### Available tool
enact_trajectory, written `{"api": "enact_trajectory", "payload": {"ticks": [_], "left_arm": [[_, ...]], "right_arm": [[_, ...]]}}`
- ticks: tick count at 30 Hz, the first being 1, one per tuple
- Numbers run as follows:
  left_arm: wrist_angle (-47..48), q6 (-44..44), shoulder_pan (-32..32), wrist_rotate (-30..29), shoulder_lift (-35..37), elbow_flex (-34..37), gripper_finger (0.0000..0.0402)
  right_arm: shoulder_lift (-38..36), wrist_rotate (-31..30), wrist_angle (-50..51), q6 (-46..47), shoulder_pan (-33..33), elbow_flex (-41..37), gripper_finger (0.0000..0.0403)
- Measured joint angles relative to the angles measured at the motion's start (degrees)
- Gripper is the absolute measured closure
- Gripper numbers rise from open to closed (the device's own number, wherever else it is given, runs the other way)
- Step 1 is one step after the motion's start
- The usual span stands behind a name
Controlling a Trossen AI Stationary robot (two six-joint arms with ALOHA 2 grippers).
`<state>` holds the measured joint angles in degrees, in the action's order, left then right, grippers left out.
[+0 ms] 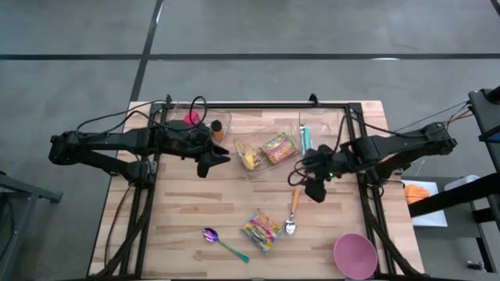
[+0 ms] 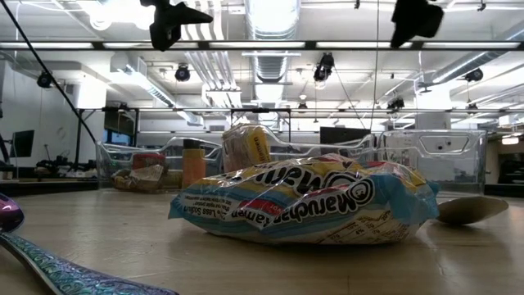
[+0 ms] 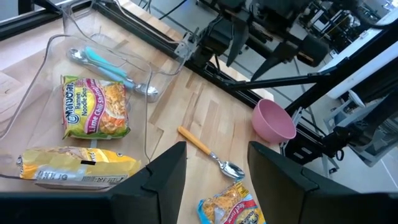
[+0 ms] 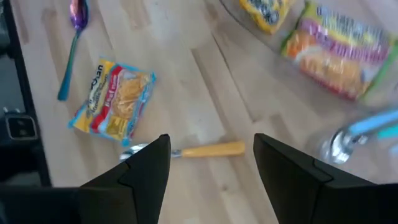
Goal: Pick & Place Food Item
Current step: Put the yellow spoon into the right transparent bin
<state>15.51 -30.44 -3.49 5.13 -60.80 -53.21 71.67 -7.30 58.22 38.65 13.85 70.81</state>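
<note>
- Two of my grippers hang open and hold nothing: left gripper [image 1: 209, 162] beside the clear bin [image 1: 244, 167], right gripper [image 1: 315, 186] near it.
- One ramen pack [image 1: 261, 229] lies on the table [image 1: 180, 211], well away from the bin.

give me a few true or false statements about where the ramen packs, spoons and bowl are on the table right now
1. One ramen packet lies loose on the wooden table, outside any bin. True.
2. The pink bowl holds a spoon. False: it looks empty, at the table's corner.
3. The orange-handled spoon lies on the table beside the loose packet. True.
4. The clear bin is empty. False: two ramen packs lie in it.
5. The right gripper is clamped on the loose packet. False: its fingers stand open, holding nothing.
6. The left gripper is empty too. True.
</note>
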Motion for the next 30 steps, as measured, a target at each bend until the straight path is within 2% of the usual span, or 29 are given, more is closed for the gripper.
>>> {"api": "enact_trajectory", "payload": {"ticks": [9, 12, 18, 30], "left_arm": [[0.0, 0.0, 0.0, 0.1, 0.0, 0.0, 0.0223], [0.1, 0.0, 0.0, 0.2, 0.0, 0.0, 0.0223], [0.1, 0.0, 0.0, 0.4, 0.0, 0.0, 0.0223], [1.5, -1.0, 0.0, 1.1, 0.0, 0.0, 0.0223]], "right_arm": [[2.3, -0.2, 0.4, 29.8, 4.1, -5.0, 0.0174], [4.4, -0.1, 0.3, 36.6, 5.1, -5.6, 0.0174], [10.8, 2.8, -1.6, 43.4, 5.4, -5.8, 0.0174], [24.7, 4.9, -6.0, 56.5, 5.4, -5.2, 0.0174]]}}
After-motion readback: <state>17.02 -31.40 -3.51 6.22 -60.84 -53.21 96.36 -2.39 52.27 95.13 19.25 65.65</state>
